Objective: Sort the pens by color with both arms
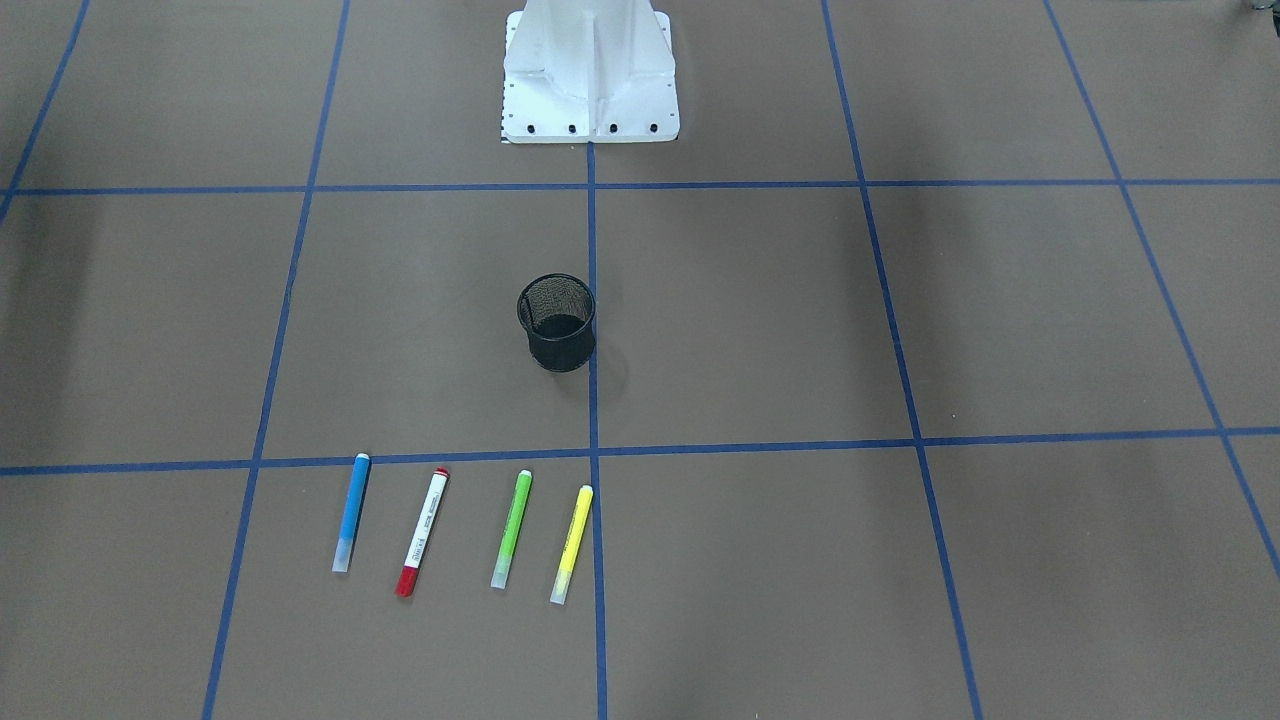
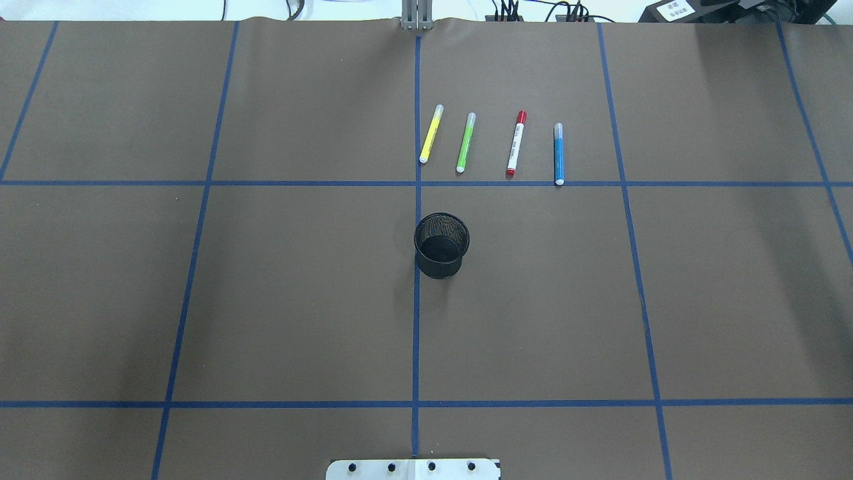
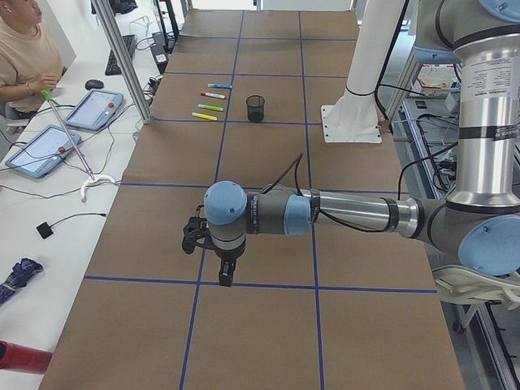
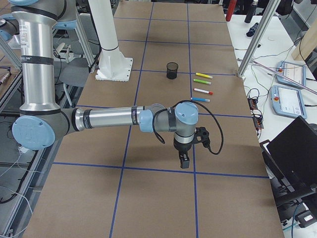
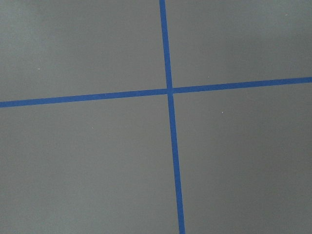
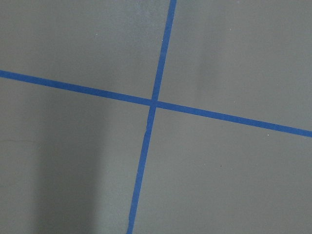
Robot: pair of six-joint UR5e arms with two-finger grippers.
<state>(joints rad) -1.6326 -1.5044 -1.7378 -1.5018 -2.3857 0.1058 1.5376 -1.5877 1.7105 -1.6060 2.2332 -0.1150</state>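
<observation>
Four pens lie side by side on the brown table beyond the cup: a yellow pen [image 2: 431,133] [image 1: 572,543], a green pen [image 2: 465,142] [image 1: 511,528], a white pen with red ends [image 2: 516,143] [image 1: 421,532] and a blue pen [image 2: 558,153] [image 1: 351,511]. My left gripper [image 3: 225,272] shows only in the exterior left view, far from the pens at the table's end; I cannot tell whether it is open. My right gripper [image 4: 184,161] shows only in the exterior right view, at the opposite end; I cannot tell its state. Both wrist views show only table and tape.
A black mesh cup [image 2: 441,245] [image 1: 557,322] stands upright near the table's middle. The white mounting pedestal [image 1: 590,72] is at the robot's side. Blue tape lines [image 2: 416,293] grid the table. A person [image 3: 28,49] sits at a side desk with tablets.
</observation>
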